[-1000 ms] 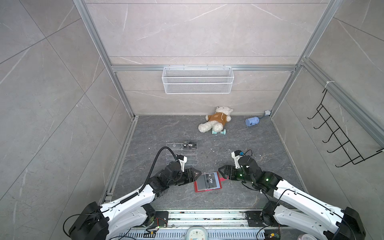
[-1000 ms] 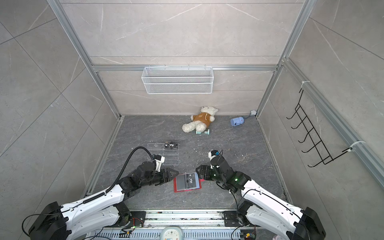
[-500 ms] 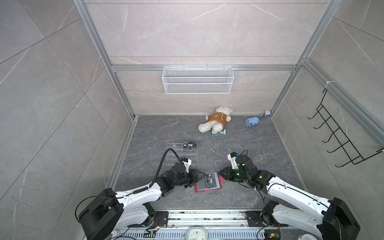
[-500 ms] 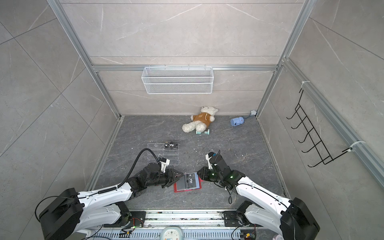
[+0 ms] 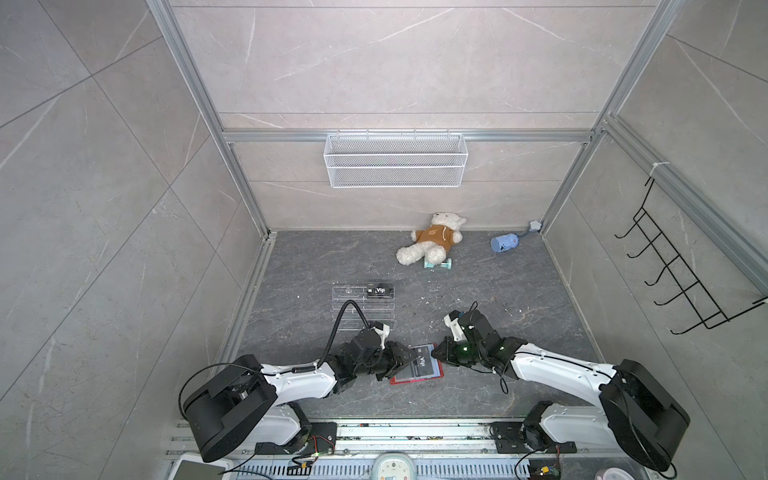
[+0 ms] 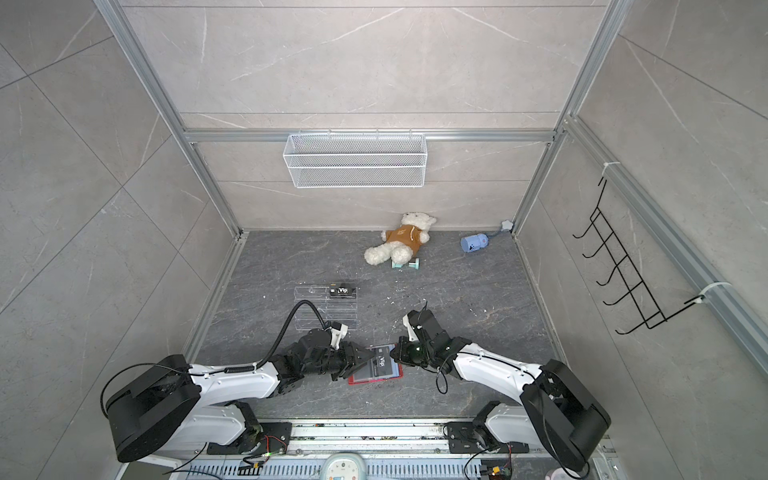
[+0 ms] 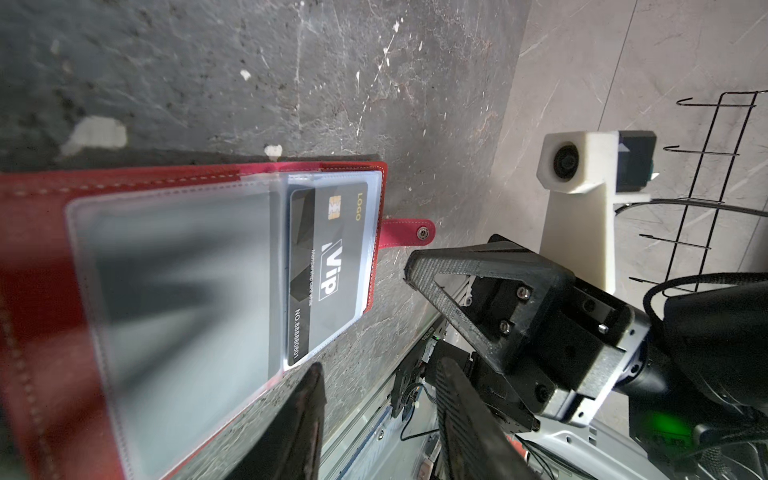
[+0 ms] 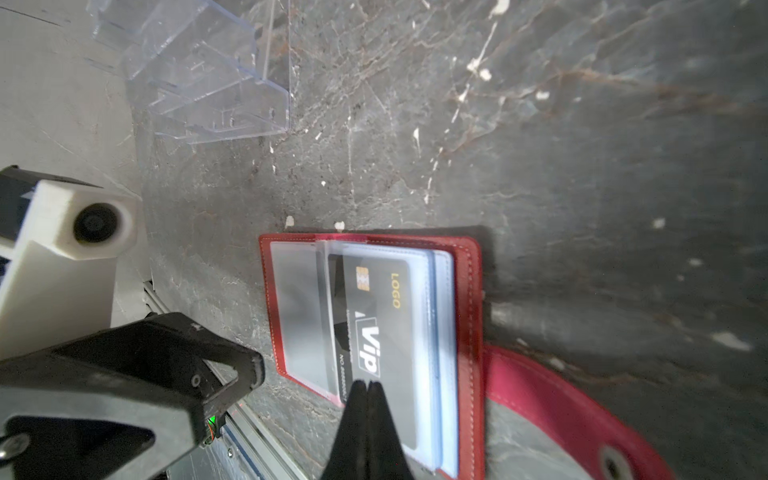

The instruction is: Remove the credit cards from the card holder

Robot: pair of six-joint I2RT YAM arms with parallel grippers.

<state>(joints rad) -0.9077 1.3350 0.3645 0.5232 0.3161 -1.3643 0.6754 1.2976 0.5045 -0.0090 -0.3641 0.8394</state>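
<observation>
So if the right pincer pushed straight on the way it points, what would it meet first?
Most likely the dark grey plastic Vip card in the open red leather-like card holder: the shut right pincer points at its near edge. Whether the tips touch it is unclear.

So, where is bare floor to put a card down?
Free: between the clear rack and the right wall; also between rack and teddy bear. Crowded: around the card holder, where left gripper and right gripper meet.
</observation>
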